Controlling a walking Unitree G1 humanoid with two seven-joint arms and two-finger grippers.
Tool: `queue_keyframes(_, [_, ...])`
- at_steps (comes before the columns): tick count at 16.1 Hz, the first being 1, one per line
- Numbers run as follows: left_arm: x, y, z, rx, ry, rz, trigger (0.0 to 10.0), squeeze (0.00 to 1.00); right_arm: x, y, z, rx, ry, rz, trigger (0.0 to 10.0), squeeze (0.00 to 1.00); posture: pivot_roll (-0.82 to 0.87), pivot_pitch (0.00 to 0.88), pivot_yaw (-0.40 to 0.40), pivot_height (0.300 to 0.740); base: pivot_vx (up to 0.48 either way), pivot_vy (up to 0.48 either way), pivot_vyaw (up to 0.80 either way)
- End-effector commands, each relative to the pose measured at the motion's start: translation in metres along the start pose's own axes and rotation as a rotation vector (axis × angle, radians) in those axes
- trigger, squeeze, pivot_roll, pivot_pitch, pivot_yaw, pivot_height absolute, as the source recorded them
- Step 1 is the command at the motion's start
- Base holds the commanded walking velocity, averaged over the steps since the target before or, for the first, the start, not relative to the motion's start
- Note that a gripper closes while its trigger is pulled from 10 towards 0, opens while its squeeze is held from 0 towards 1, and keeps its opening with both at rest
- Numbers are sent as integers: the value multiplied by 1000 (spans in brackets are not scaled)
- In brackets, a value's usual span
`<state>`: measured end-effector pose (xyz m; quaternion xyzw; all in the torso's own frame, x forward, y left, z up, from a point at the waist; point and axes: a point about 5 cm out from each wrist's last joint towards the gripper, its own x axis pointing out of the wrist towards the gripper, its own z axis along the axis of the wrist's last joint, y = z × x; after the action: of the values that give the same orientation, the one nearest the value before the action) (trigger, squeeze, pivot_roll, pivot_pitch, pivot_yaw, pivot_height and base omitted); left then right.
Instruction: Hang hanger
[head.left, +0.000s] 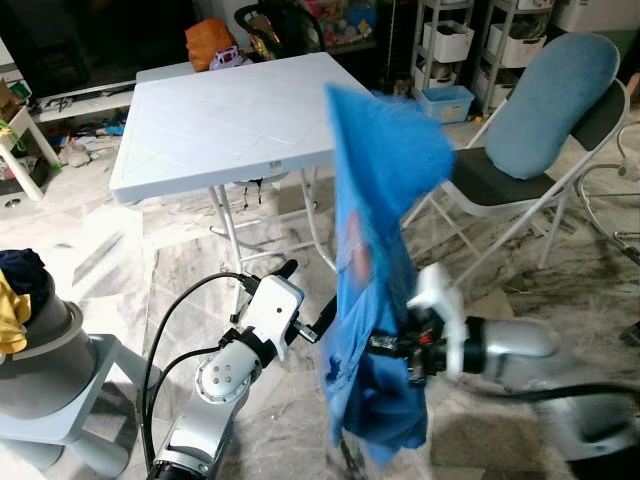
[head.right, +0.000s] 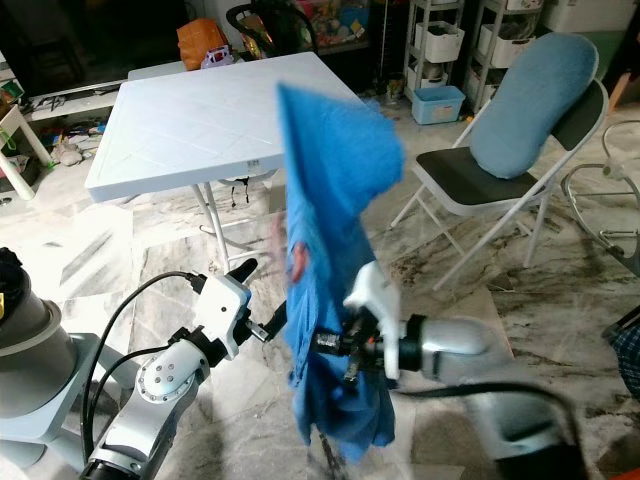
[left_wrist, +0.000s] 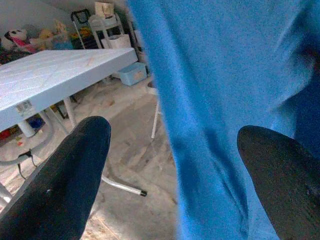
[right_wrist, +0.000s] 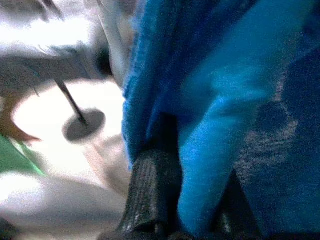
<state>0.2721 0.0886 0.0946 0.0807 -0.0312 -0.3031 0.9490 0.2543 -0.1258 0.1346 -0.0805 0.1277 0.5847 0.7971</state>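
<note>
Garment (head.left: 375, 260) hangs before table (head.left: 200, 120); chair (head.left: 520, 180) right; left gripper (head.left: 325, 318) beside garment.

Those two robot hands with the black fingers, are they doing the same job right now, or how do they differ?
No. The right gripper has its fingers shut on the blue garment, holding it up in front of the robot; the left gripper holds nothing. The left gripper's fingers are spread wide apart beside the cloth, the right's pinched together. The right arm looks blurred, the left sharp. Both are raised near the garment, in front of the white table.
</note>
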Motion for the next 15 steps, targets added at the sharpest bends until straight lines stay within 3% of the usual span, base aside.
queue_keyframes(1, [-2,0,0,26,13,-23,10000,0,7,-12,3,-192,53,-82,10000,0,-91,0,80,740,0,0,0])
queue_keyframes(3, [-14,8,-13,54,79,31,10000,0,7,-27,1,-298,79,-170,10000,0,-81,0,84,740,0,0,0])
queue_keyframes(4, [-18,11,-14,54,81,47,10000,0,7,-29,2,-305,68,-178,10000,0,-81,0,84,740,0,0,0])
queue_keyframes(6, [-27,27,-17,76,107,192,10000,0,5,-44,8,-372,61,-285,10000,0,-66,0,82,740,0,0,0])
queue_keyframes(7, [-38,43,-18,73,120,315,10000,0,2,-66,8,-472,125,-425,10000,0,-61,0,83,740,0,0,0])
queue_keyframes(10, [-47,55,-21,108,157,448,10000,0,0,-85,10,-620,120,-574,10000,0,-48,0,71,740,0,0,0])
queue_keyframes(11, [-46,55,-21,100,162,464,10000,0,0,-85,8,-682,145,-551,10000,0,-48,0,71,740,0,0,0])
queue_keyframes(14, [-43,52,-21,104,163,471,10000,0,-3,-86,2,-661,176,-511,10000,0,-48,0,71,740,0,0,0])
queue_keyframes(15, [-42,50,-20,106,162,464,10000,0,-7,-90,2,-704,185,-529,10000,0,-48,0,71,740,0,0,0])
